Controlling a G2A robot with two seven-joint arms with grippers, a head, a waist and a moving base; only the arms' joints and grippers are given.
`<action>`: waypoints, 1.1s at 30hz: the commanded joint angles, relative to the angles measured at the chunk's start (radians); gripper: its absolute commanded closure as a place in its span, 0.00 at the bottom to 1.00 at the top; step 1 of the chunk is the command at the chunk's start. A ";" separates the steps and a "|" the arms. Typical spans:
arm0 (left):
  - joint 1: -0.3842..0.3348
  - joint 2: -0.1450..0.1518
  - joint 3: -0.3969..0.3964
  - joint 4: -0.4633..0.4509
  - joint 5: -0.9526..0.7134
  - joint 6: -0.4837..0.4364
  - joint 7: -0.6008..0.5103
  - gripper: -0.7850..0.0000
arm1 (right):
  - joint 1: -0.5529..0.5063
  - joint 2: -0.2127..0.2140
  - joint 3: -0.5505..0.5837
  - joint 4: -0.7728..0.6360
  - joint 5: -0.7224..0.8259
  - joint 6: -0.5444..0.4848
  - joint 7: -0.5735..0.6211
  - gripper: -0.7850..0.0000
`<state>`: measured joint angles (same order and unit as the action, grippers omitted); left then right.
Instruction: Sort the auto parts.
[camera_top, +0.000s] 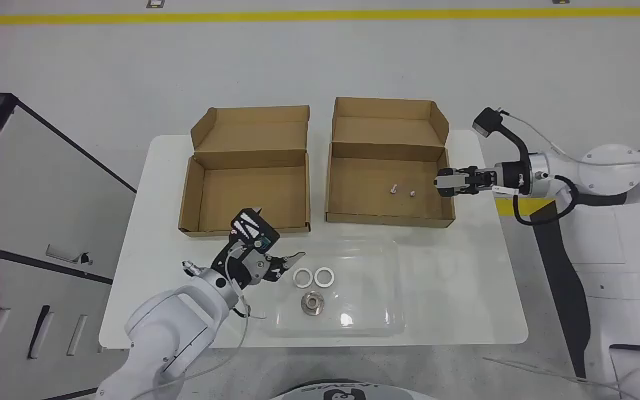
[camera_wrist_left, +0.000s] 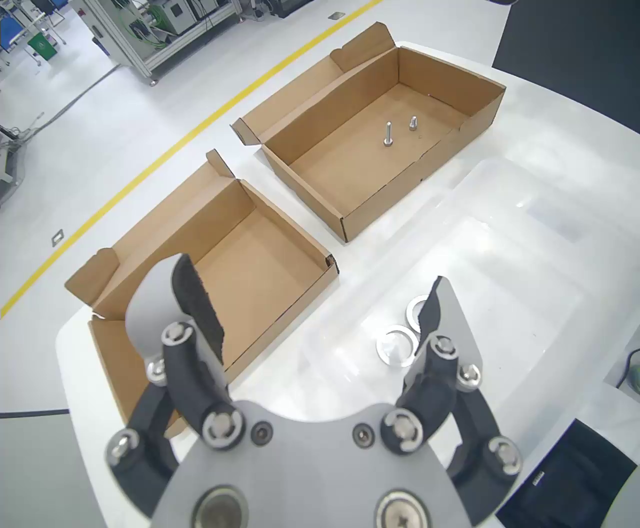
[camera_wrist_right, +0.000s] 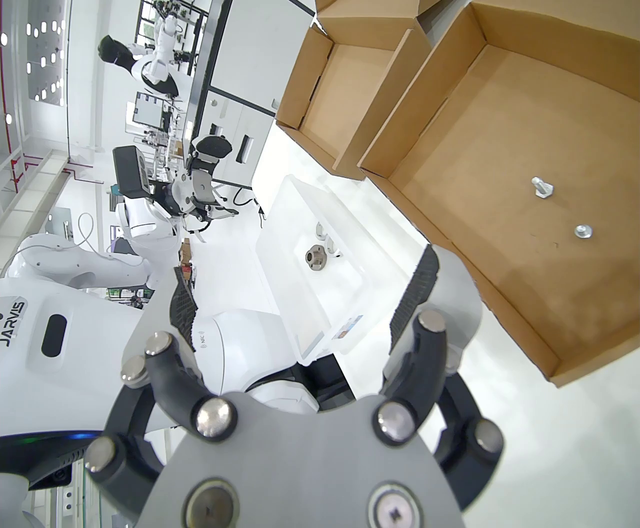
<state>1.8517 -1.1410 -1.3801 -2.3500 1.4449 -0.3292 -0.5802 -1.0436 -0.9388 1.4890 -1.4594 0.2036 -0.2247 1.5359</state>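
Reads as barely begun, with two bolts in the right-hand box, the left-hand box yet to take a part, two rings and a flanged hub waiting in the clear tray, and the left gripper and right gripper both spread wide, holding nothing.

Two bolts inside cardboard box

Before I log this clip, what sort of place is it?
Probably a robotics lab or factory test floor: a yellow floor line, equipment racks behind, and another white robot in the background.
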 joint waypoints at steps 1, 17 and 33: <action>0.000 0.000 0.000 0.000 0.000 0.000 0.000 0.00 | 0.000 0.000 0.000 0.000 0.000 0.000 0.000 0.00; -0.395 -0.028 0.259 0.000 -0.279 0.069 -0.749 0.00 | 0.000 0.000 0.000 0.000 0.000 0.000 0.000 0.00; -0.530 -0.038 0.402 0.088 -0.292 0.128 -0.956 0.00 | 0.000 0.000 0.000 0.000 0.000 0.000 0.000 0.00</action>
<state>1.3214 -1.1793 -0.9778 -2.2612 1.1506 -0.1967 -1.5359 -1.0436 -0.9388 1.4890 -1.4594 0.2036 -0.2247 1.5359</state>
